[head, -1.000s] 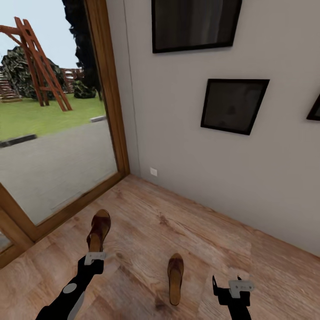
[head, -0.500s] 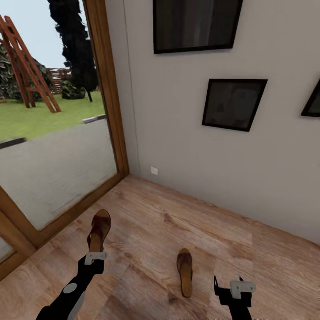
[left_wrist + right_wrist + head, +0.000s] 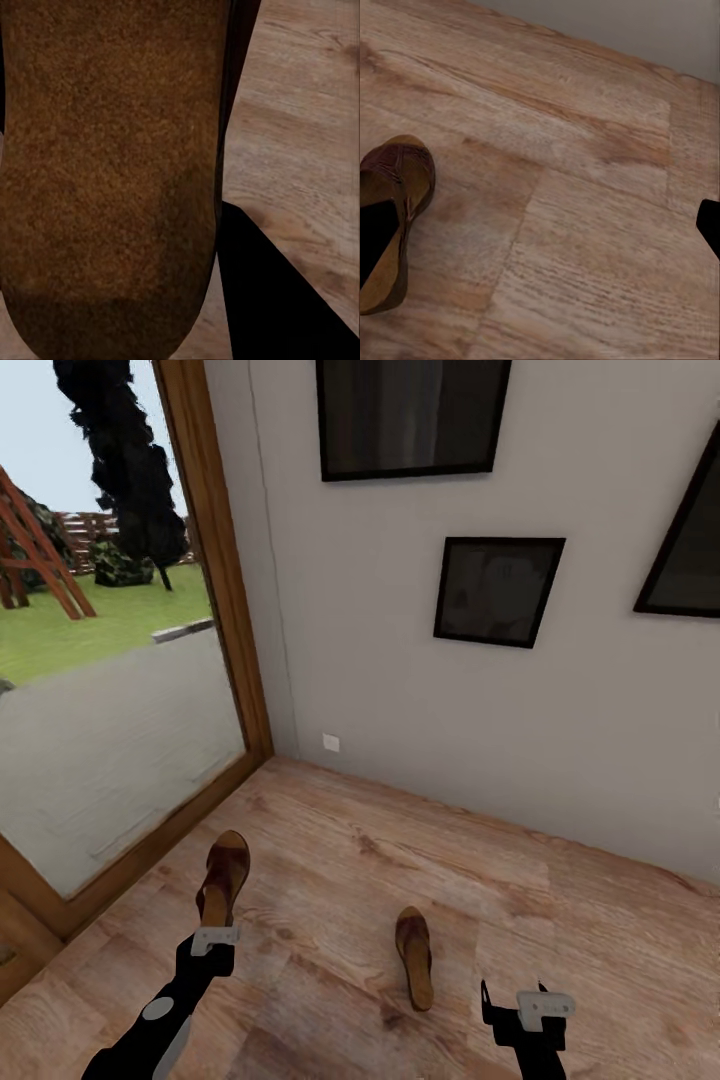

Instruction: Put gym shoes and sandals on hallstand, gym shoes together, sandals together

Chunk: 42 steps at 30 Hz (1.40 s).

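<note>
Surroundings: glass door [image 3: 110,690] and framed pictures [image 3: 495,590] beyond the floor sandal [image 3: 414,956].
Held sandal [image 3: 222,877]: brown, pinched in left gripper [image 3: 213,940] jaws.
Right gripper [image 3: 525,1010]: jaws spread.

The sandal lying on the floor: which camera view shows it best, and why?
The head view: the loose sandal lies whole on the wood floor, between both grippers. The right wrist view catches it at the picture's edge, partly blocked. The left wrist view shows the other, held sandal.
</note>
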Motion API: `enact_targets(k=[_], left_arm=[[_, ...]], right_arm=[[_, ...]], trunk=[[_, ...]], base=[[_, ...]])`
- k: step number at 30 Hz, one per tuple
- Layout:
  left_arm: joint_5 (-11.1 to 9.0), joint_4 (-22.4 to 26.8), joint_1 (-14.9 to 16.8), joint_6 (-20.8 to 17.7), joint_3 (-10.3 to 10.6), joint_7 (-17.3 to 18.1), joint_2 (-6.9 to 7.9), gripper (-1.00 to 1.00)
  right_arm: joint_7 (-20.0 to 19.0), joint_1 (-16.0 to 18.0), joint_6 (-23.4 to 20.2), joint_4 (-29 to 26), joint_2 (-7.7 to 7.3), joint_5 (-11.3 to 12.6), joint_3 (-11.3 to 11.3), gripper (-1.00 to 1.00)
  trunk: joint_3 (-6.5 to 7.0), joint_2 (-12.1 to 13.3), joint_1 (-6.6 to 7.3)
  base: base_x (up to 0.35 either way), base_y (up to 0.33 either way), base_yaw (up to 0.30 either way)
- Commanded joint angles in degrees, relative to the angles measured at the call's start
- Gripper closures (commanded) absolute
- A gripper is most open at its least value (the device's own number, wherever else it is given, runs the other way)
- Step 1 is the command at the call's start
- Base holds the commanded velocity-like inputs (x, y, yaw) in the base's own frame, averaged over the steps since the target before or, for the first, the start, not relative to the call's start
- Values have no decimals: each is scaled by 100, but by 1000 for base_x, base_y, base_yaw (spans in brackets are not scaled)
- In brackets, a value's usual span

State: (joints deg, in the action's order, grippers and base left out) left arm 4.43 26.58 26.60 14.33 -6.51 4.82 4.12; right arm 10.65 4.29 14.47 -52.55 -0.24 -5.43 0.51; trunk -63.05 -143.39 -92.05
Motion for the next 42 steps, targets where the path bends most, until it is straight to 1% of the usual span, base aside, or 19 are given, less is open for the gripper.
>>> enact_targets(k=[1,7,22,25,26,28,29,30,31,32,33,34,36,37,38,39,42], left_arm=[[67,-3,3,17,-50,45,-5,100],[67,32,3,11,-52,42,1,100],[75,108,3,9,-48,31,1,100],[108,116,3,9,0,40,-21,100],[99,150,126,-172,1,100,-91,100],[97,206,191,-274,1,102,-133,100],[95,282,293,-440,1,104,-178,100],[94,386,475,-783,1,110,-233,100],[92,449,600,-1028,1,118,-266,100],[91,476,665,-1142,1,121,-283,100],[87,523,806,-1354,1,125,-320,100],[83,555,952,-1525,1,128,-363,100],[80,576,1097,-1658,1,128,-411,100],[78,587,1243,-1764,1,123,-461,100],[80,590,1313,-1812,1,120,-486,100],[81,595,1451,-1906,1,113,-537,100],[87,601,1632,-2067,1,104,-604,100]], right_arm=[[33,2,3,1,1,-58,-1,-100],[32,2,3,4,4,-64,-6,-100],[16,2,-5,-13,-4,-75,-16,-100],[16,2,-6,-12,-1,-70,-23,-100],[9,2,-38,11,10,-57,-30,-100],[8,2,-47,10,14,-54,-31,-100],[8,2,-58,9,18,-51,-32,-100],[7,2,-111,-1,38,-46,-40,-100],[7,2,-201,-10,86,-44,-44,-100],[7,6,-371,-10,165,-45,-46,-100],[5,14,-488,-8,208,-47,-49,-100],[3,45,-770,-6,295,-50,-56,-100],[1,105,-1094,-11,373,-52,-62,-100],[0,194,-1428,-20,438,-53,-68,-100],[0,252,-1585,-21,466,-53,-70,-100],[1,393,-1874,-16,522,-54,-72,-100],[11,658,-2240,-4,595,-54,-75,-100]], trunk=[[-4,-2,4],[-4,-2,4],[-4,-2,4],[-4,-2,4],[-4,-2,4],[-4,-2,4],[-4,-2,4],[-4,-2,4],[-4,-2,4],[-4,-2,4],[-4,-2,4],[-4,-2,4],[-4,-2,4],[-4,-2,4],[-4,-2,4],[-4,-2,4],[-4,-2,4]], base=[[-255,159,-11],[-170,124,-5],[-7,5,0],[0,0,0],[0,0,0],[0,0,0],[0,0,0],[0,0,0],[0,0,0],[0,0,0],[0,0,0],[0,0,0],[0,0,0],[0,0,0],[0,0,0],[0,0,0],[0,0,0]])
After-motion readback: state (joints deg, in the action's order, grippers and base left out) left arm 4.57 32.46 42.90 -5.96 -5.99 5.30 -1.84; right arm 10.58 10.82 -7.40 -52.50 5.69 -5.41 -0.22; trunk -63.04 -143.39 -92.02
